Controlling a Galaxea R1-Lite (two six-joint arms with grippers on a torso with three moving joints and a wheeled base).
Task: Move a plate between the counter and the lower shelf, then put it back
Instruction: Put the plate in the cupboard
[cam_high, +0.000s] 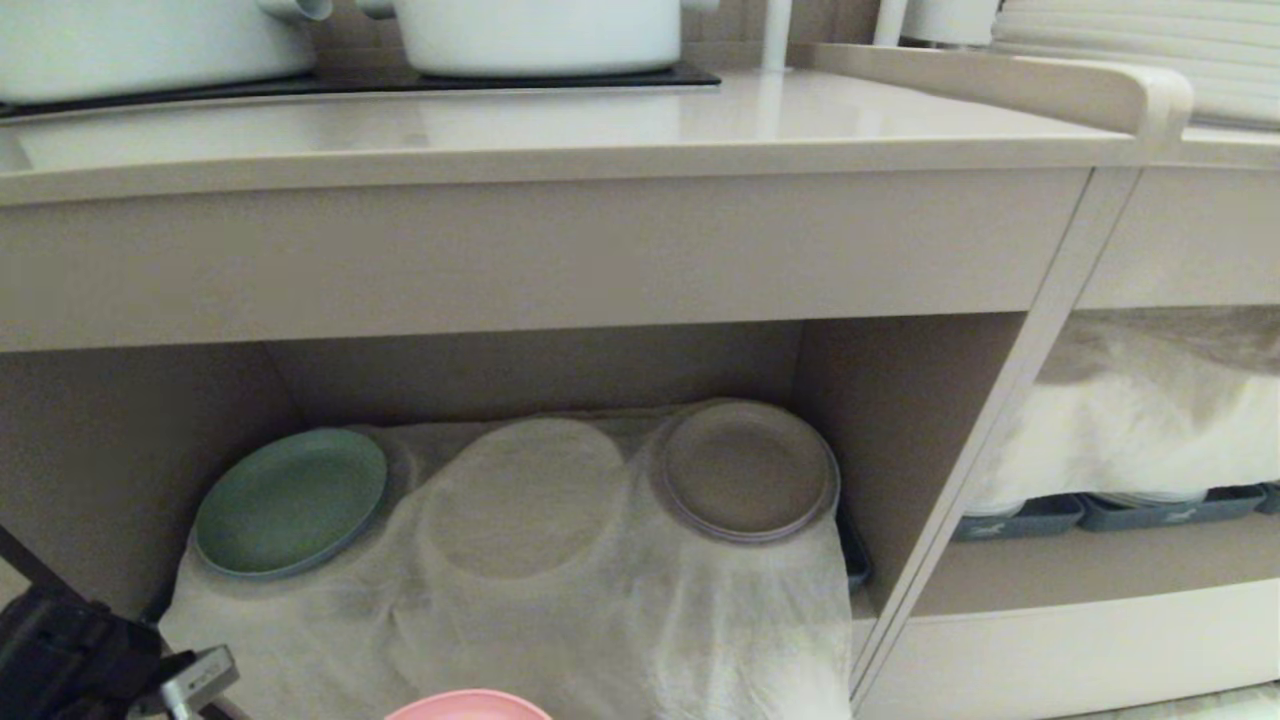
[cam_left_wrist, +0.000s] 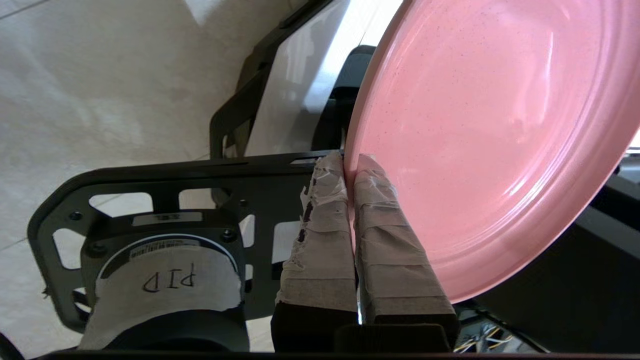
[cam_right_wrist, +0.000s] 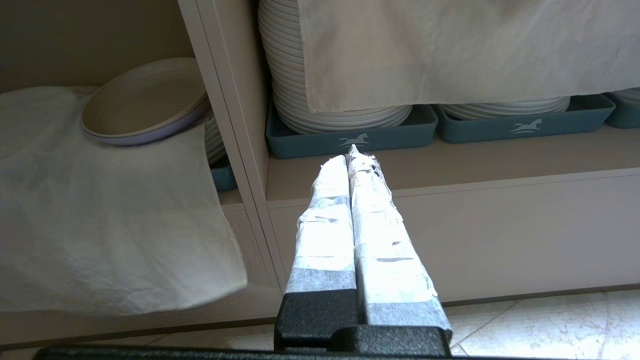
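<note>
The pink plate (cam_left_wrist: 490, 130) fills much of the left wrist view, tilted on edge, with my left gripper (cam_left_wrist: 350, 165) shut on its rim, one taped finger on each side. In the head view only the plate's rim (cam_high: 470, 706) peeks up at the bottom edge, below and in front of the lower shelf (cam_high: 520, 560) with its white cloth lining. The left arm's black wrist (cam_high: 70, 660) sits at the bottom left corner. The glossy beige counter (cam_high: 560, 120) runs across the top. My right gripper (cam_right_wrist: 350, 152) is shut on nothing, low in front of the neighbouring shelf.
A green plate (cam_high: 290, 500) and a grey-beige plate (cam_high: 745, 470) rest on the cloth in the lower shelf. White pots (cam_high: 540, 35) stand on the black hob (cam_high: 360, 82). Dark grey trays (cam_right_wrist: 350, 132) with stacked white plates fill the shelf to the right.
</note>
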